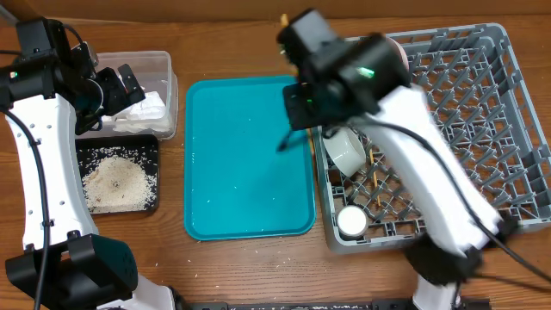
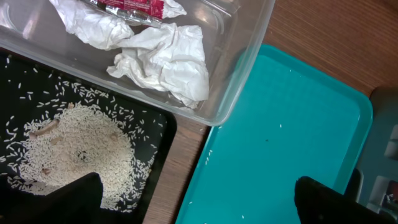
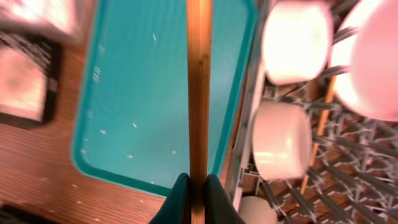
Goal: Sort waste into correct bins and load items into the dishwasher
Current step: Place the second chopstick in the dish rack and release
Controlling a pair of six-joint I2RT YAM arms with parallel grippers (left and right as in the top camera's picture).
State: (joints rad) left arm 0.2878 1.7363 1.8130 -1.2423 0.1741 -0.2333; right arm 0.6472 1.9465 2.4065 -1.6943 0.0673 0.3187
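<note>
My right gripper is clamped on a chopstick. It runs straight up the middle of the right wrist view, over the right edge of the teal tray and just beside the rack. My left gripper has its jaws wide apart and empty. It hangs at the upper left of the overhead view, where the tub, the black tray and the teal tray come together.

I judge most of the job done. The wrappers lie in the tub and the rice is heaped in the black tray. At the right, the rack holds two bowls, the plate, the cup and what looks like the other chopstick.

What is left is to set my chopstick in the rack. A few stray grains dot the teal tray.
</note>
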